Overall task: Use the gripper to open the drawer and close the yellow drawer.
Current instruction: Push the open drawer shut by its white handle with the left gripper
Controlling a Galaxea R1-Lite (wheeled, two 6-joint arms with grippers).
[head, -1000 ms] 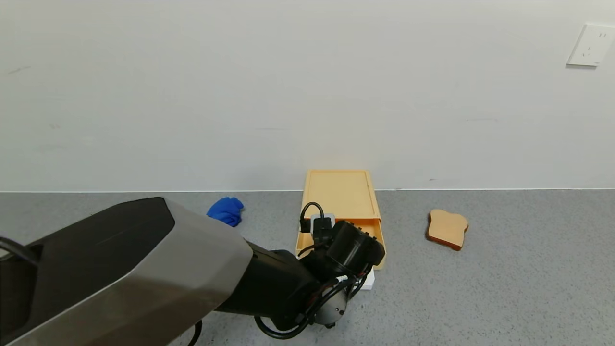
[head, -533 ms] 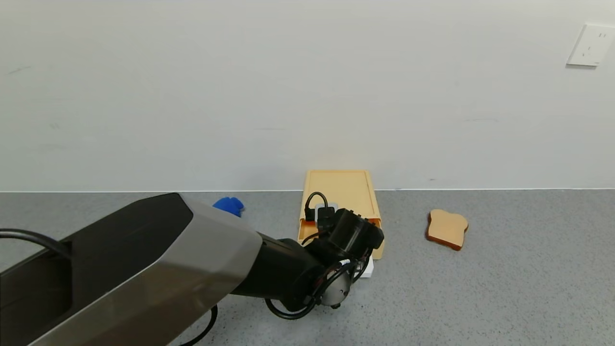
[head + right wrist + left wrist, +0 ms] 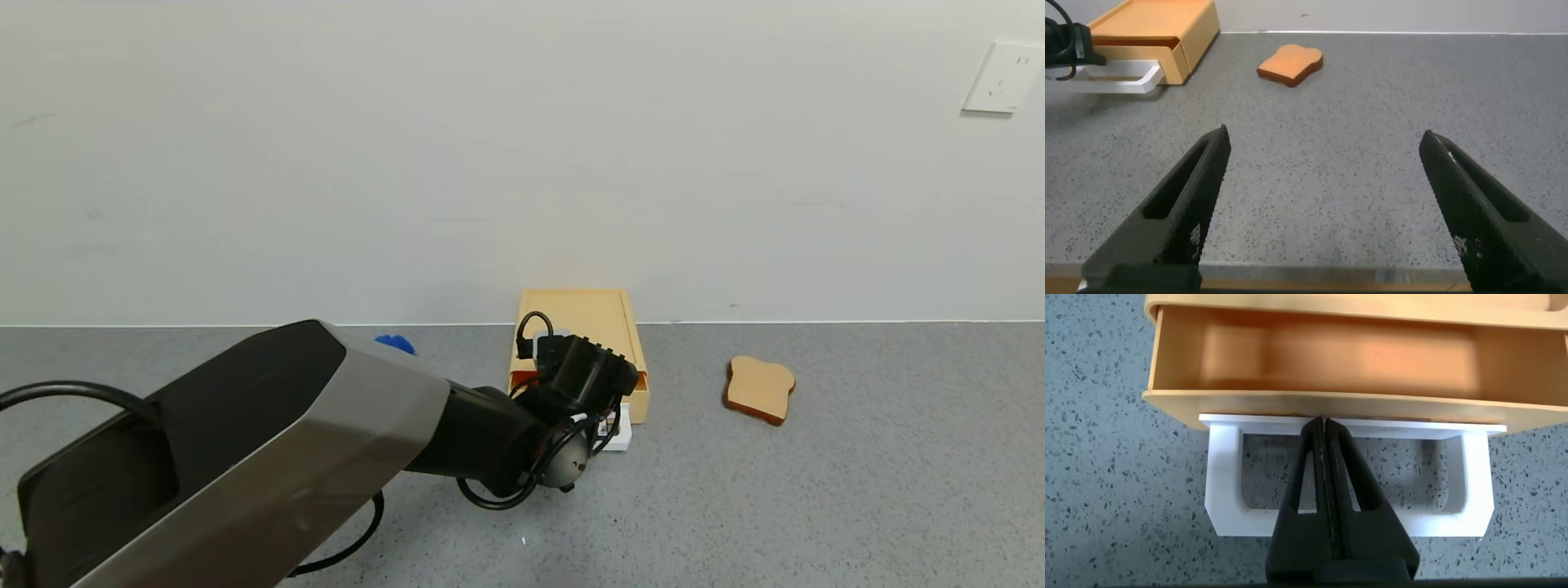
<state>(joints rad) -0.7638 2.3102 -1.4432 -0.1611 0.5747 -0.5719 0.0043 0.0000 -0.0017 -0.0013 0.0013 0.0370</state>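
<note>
Closing push underway, I'd guess. Risk: left gripper (image 3: 1324, 429) bears on a thin contact at the drawer (image 3: 1331, 363) front, so an off-centre push could skew it in the casing (image 3: 581, 314) and jam it, or the tips could slide off under the handle (image 3: 1347, 474)

Left fingers (image 3: 1310, 469) pressed together, holding nothing, passing over the handle loop with tips against the drawer front. Drawer partly open, on the grey surface (image 3: 816, 490) by the wall

Right gripper (image 3: 1323, 204) is well away from the drawer, fingers spread wide, empty. Toast slice (image 3: 761, 388) lies off to the side
</note>
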